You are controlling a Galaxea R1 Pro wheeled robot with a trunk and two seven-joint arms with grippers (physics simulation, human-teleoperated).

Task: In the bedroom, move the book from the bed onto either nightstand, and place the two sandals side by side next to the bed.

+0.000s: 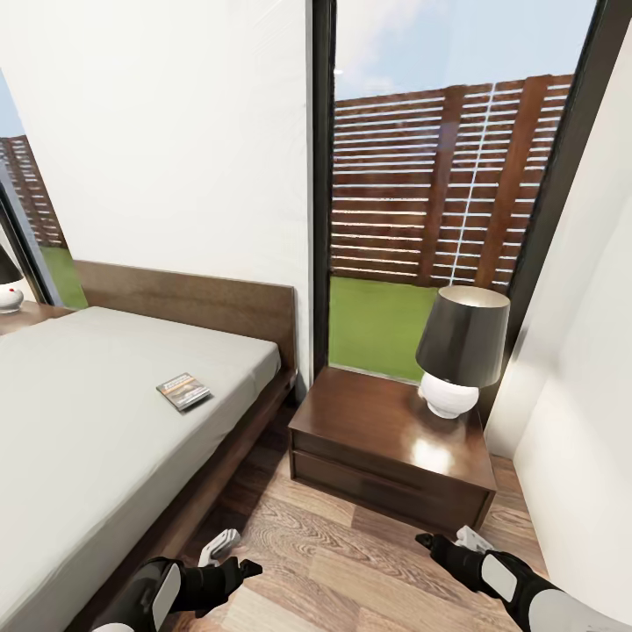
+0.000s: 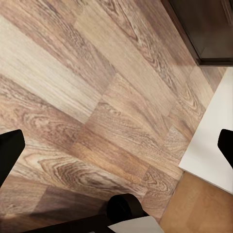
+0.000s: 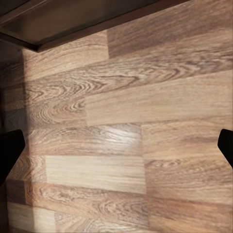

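Observation:
The book (image 1: 184,391) lies flat on the light-grey mattress of the bed (image 1: 96,439), near the edge that faces the nightstand (image 1: 386,430). That dark-brown nightstand stands right of the bed under the window and carries a lamp. My left gripper (image 1: 235,563) hangs low over the plank floor beside the bed frame, open and empty, its fingertips (image 2: 10,150) far apart. My right gripper (image 1: 437,542) hovers in front of the nightstand, also open with nothing in it, and its fingertips (image 3: 9,151) are spread over bare floor. The sandals are out of view.
A black-shaded lamp (image 1: 461,351) takes the nightstand's right half. A second nightstand (image 1: 26,314) with a lamp stands beyond the bed at far left. A white wall (image 1: 579,386) closes the right side. A strip of wood floor (image 1: 351,562) runs between bed and nightstand.

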